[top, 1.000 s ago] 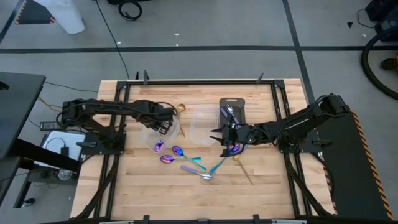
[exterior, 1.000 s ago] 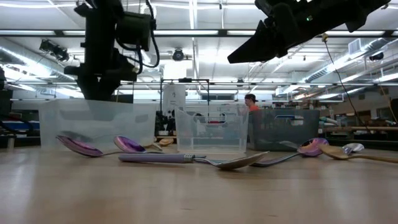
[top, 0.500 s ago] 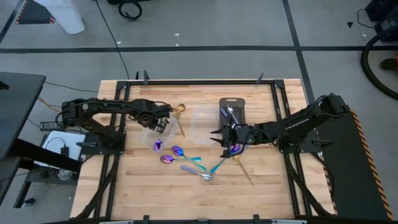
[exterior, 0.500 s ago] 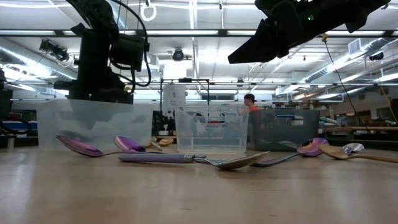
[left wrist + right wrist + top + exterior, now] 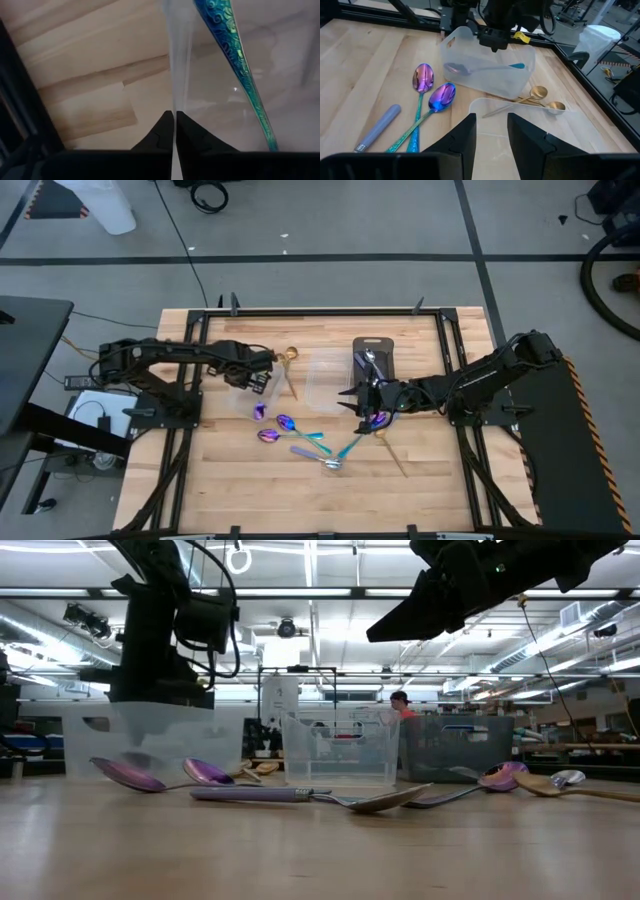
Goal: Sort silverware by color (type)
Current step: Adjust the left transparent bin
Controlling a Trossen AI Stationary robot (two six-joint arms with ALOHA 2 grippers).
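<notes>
Silverware mostly lies unsorted beside the clear bin; left gripper pinches its wall, right gripper hangs spread.

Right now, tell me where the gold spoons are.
High view: the gold spoons lie at the table's far middle, between the left clear container and the middle one.

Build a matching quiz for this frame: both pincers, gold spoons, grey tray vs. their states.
1. left pincer
2. right pincer
3. gold spoons
4. dark grey tray

A. open, empty
B. holds silver utensils
C. shut on the wall of the clear container
D. on the wood beside the clear container

Pairs: 1-C, 2-A, 3-D, 4-B
</notes>
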